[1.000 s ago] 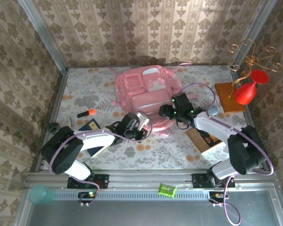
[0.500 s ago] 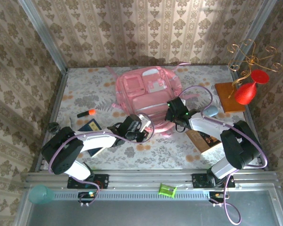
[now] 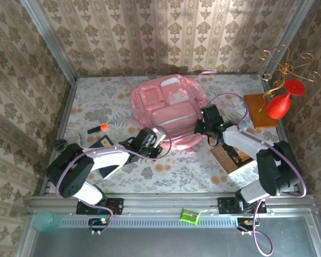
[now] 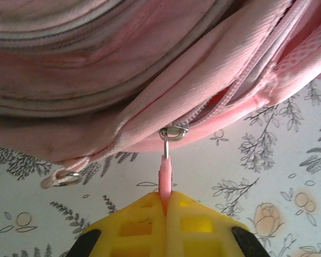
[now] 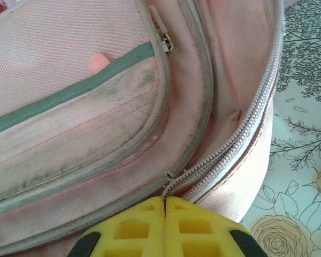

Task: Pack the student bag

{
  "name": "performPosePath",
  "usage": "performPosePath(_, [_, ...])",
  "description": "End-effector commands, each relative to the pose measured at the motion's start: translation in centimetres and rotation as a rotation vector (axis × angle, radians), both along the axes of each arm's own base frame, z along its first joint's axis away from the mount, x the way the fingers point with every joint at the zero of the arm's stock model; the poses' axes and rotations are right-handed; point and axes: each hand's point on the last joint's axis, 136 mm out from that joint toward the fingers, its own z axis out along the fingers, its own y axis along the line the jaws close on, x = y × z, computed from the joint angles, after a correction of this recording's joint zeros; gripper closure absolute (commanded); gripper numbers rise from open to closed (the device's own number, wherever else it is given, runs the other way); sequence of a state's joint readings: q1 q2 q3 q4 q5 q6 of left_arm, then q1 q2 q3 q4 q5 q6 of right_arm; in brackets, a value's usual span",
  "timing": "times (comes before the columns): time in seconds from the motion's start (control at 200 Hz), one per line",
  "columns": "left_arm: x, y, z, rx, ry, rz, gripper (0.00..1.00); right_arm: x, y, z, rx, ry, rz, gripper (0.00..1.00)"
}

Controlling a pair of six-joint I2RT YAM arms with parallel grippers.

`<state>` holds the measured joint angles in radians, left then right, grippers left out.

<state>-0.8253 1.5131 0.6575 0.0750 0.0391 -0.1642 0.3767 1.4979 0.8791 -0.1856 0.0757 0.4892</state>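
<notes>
Yellow fingers of the left gripper [image 4: 165, 206]: closed on the pink zip pull [image 4: 165, 174], its slider at 12 o'clock on the bag's seam. Yellow fingers of the right gripper [image 5: 165, 201]: pressed together at the main zip [image 5: 241, 131]; whether fabric is caught cannot be told. Pink student bag [image 3: 168, 104]: laid flat mid-table, at 12 o'clock of the left gripper, 10 o'clock of the right. Progress is judged early: unzipping under way, nothing seen packed; orange marker [image 3: 99, 128] at 9 o'clock and book [image 3: 230, 157] at 4 o'clock are left outside.
</notes>
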Motion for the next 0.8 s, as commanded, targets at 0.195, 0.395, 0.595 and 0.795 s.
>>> performPosePath(0.195, [1.6, 5.1, -1.4, 0.103, 0.037, 0.133, 1.0, 1.8, -1.0, 2.9, 0.017, -0.037, 0.042, 1.0])
performPosePath(0.395, [3.5, 6.5, -0.4, 0.084, 0.015, 0.193, 1.0, 2.1, -1.5, 4.6, 0.071, -0.056, 0.042, 1.0])
performPosePath(0.595, [4.9, 8.6, 0.1, 0.059, 0.005, 0.264, 1.0, 3.0, -1.7, 7.0, 0.164, -0.102, 0.043, 1.0])
performPosePath(0.795, [6.8, 9.5, 0.9, 0.016, -0.005, 0.311, 1.0, 3.3, -1.0, 9.3, 0.274, -0.142, 0.062, 1.0])
